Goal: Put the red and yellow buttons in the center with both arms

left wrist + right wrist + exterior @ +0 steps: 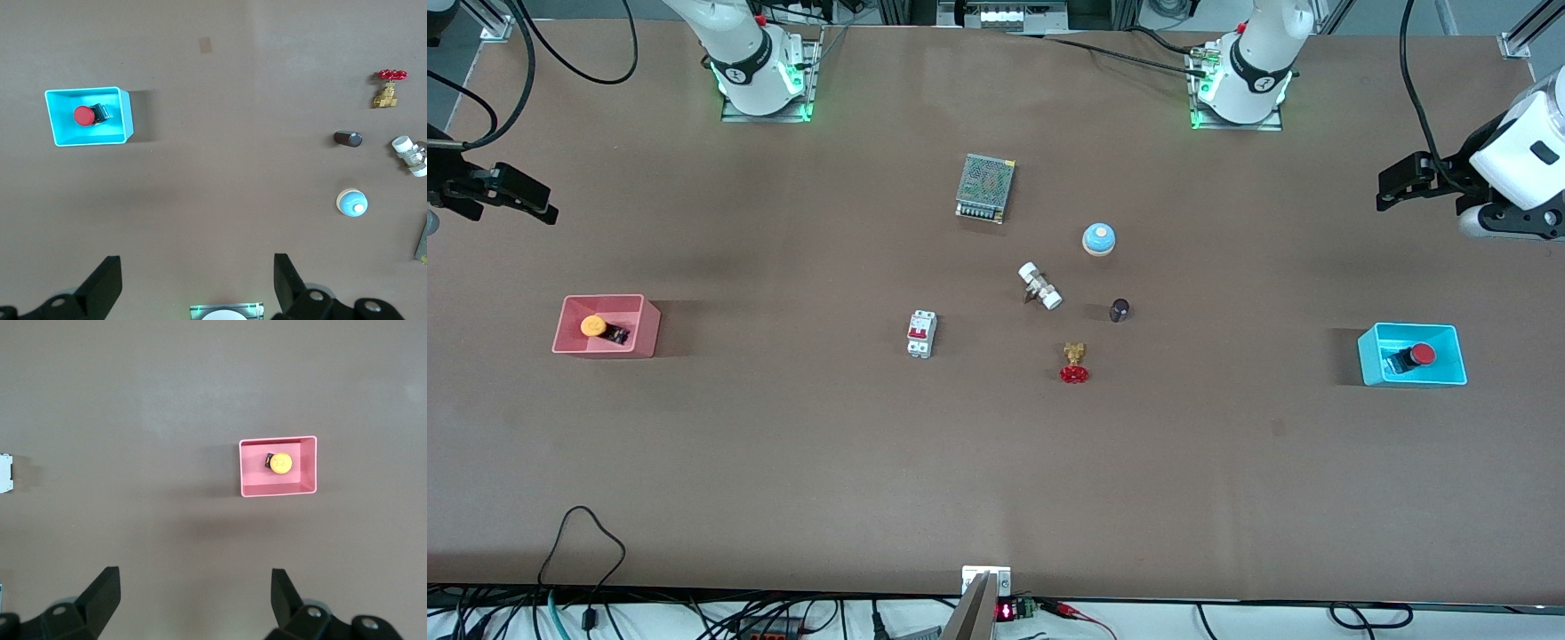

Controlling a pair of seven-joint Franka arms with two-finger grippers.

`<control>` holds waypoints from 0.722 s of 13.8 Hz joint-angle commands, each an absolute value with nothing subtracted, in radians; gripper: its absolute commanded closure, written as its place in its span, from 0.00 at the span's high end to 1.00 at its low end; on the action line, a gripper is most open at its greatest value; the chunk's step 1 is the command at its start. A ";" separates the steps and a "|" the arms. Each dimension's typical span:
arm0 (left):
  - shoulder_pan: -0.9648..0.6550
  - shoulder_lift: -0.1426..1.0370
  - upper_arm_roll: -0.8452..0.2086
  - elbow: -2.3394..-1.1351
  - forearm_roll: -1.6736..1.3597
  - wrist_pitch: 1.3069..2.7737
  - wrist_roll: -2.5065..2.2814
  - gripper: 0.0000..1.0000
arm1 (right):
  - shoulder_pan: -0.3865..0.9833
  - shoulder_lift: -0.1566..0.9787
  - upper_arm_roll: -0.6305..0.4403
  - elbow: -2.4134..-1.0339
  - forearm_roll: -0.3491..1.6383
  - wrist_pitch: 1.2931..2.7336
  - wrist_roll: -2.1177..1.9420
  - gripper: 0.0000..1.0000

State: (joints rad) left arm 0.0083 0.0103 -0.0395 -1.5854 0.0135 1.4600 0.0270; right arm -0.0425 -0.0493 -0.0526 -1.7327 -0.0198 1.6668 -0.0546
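The yellow-orange button (pixel 594 326) lies in the pink bin (pixel 645 331) toward the right arm's end of the table; it also shows in the right wrist view (pixel 280 463). The red button (pixel 1420 355) lies in the cyan bin (pixel 1369 360) toward the left arm's end; it also shows in the left wrist view (pixel 84 115). My right gripper (pixel 541 203) (pixel 193 575) hangs open and empty over bare tabletop beside the pink bin. My left gripper (pixel 1383 188) (pixel 197 263) hangs open and empty over bare tabletop beside the cyan bin.
Around the brown table's middle (pixel 996 418) lie a mesh power supply (pixel 985 187), a blue-domed bell (pixel 1099 239), a white fitting (pixel 1040 285), a dark cylinder (pixel 1120 309), a brass valve with a red handwheel (pixel 1074 364) and a white circuit breaker (pixel 921 333).
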 commanded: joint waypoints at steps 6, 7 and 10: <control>0.018 0.025 -0.038 -1.557 0.008 1.439 0.045 1.00 | -0.049 -0.072 -0.051 -1.733 -0.021 1.623 -0.046 1.00; 0.018 0.025 -0.038 -1.557 0.008 1.439 0.046 1.00 | -0.054 -0.069 -0.051 -1.732 -0.023 1.649 -0.046 1.00; 0.018 0.025 -0.038 -1.557 0.008 1.439 0.044 1.00 | -0.083 -0.020 -0.051 -1.730 -0.018 1.703 -0.054 1.00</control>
State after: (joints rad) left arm 0.0145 0.0103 -0.0395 -1.5853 0.0135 1.4595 0.0270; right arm -0.0625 -0.0478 -0.0558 -1.7322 -0.0198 1.6791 -0.0501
